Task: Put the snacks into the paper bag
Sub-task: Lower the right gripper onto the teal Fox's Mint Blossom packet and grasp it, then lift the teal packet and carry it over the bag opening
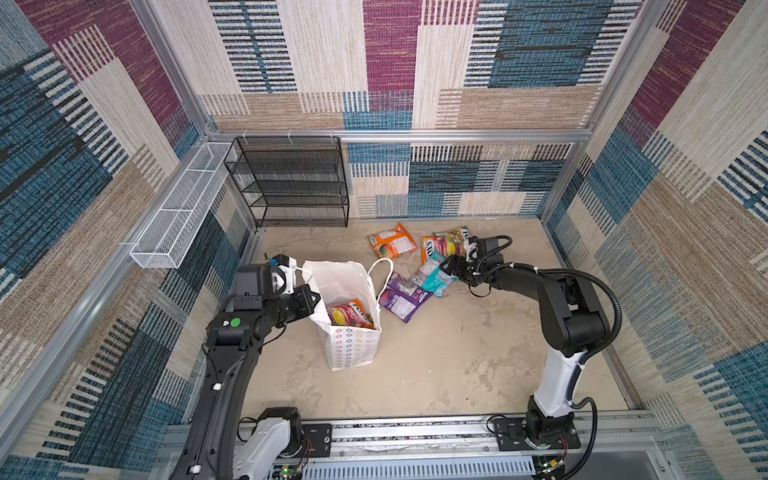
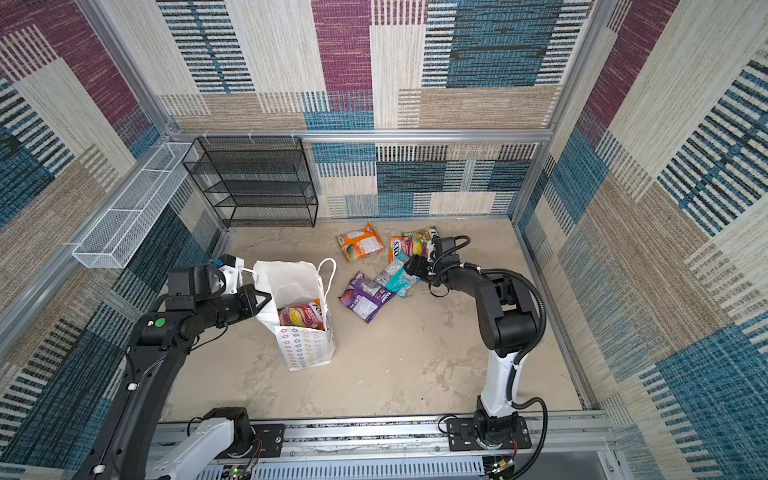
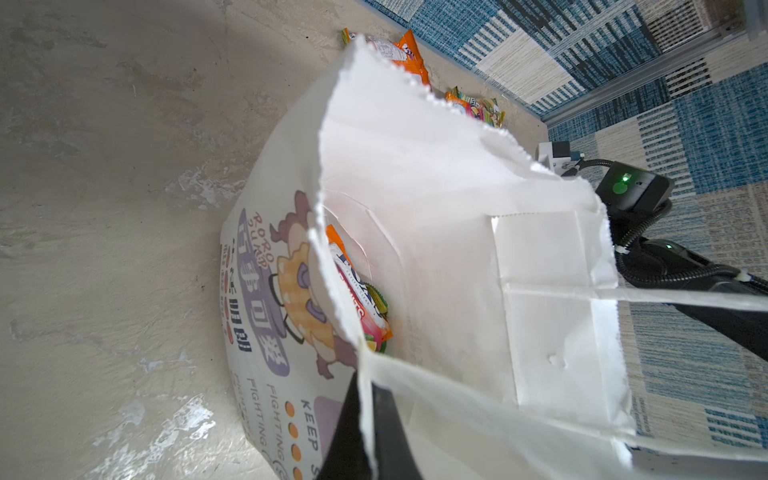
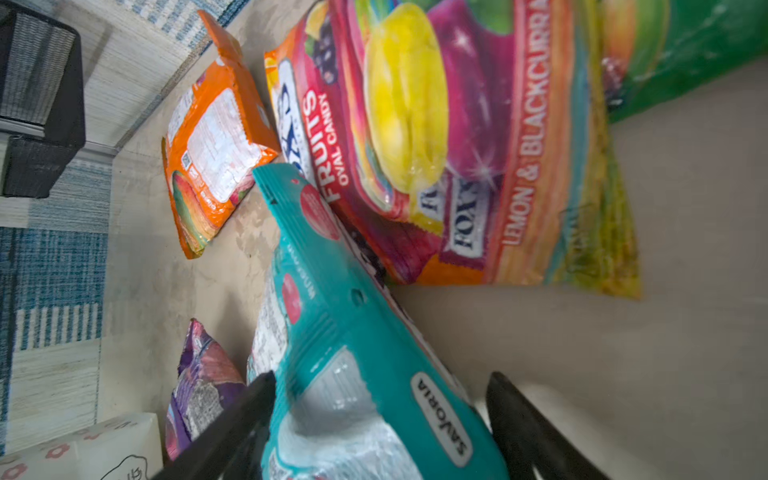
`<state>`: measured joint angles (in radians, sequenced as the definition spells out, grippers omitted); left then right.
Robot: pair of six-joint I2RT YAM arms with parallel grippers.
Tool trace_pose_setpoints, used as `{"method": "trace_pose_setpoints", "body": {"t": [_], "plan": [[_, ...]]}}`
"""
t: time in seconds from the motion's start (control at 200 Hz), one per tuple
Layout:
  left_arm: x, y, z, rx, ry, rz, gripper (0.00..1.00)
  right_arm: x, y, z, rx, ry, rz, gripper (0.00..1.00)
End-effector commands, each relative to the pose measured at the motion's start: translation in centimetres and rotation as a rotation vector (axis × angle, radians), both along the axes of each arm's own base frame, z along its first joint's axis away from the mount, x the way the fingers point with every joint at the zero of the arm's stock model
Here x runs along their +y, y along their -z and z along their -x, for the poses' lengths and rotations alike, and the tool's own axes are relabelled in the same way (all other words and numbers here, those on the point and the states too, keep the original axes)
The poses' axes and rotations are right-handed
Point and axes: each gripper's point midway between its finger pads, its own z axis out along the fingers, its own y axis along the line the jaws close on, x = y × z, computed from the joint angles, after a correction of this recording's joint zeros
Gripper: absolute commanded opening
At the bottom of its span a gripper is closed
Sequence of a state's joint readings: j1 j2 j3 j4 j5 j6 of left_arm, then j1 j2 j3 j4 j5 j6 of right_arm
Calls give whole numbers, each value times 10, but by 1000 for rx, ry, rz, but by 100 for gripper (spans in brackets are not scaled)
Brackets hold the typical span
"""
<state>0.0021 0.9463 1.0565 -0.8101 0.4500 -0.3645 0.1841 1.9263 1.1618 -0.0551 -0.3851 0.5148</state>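
Right of the bag [image 1: 353, 345], the teal packet [image 4: 353, 332] lies lengthwise between the right gripper's [image 4: 382, 376] open jaws — not yet pinched — while the left gripper [image 3: 365, 380], shut, holds the bag's rim

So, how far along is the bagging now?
Done: one fruit packet lies in the paper bag, whose rim the left gripper pinches. In hand: the right gripper straddles the teal packet, not gripped yet. Left, at least: orange packet, purple packet, fruit-print packet on the table.

Access: paper bag [image 1: 353, 345] mouth open upward, one fruit packet [image 1: 348, 313] inside. Near floor [image 1: 457, 365] bare. Black mesh rack [image 1: 291, 183] blocks far-left corner.
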Motion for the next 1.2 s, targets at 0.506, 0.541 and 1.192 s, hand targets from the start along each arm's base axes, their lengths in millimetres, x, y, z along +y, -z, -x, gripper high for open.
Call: {"method": "trace_pose_setpoints", "body": {"t": [0.506, 0.541, 1.192], "plan": [[2, -12, -7, -65, -8, -1, 0, 2, -65, 21, -98, -29, -34, 1], [1, -13, -6, -67, -4, 4, 0, 0, -75, 25, -104, -20, -34, 0], [3, -10, -6, -59, -18, -5, 0, 28, -326, 97, -522, -40, -106, 0]]}}
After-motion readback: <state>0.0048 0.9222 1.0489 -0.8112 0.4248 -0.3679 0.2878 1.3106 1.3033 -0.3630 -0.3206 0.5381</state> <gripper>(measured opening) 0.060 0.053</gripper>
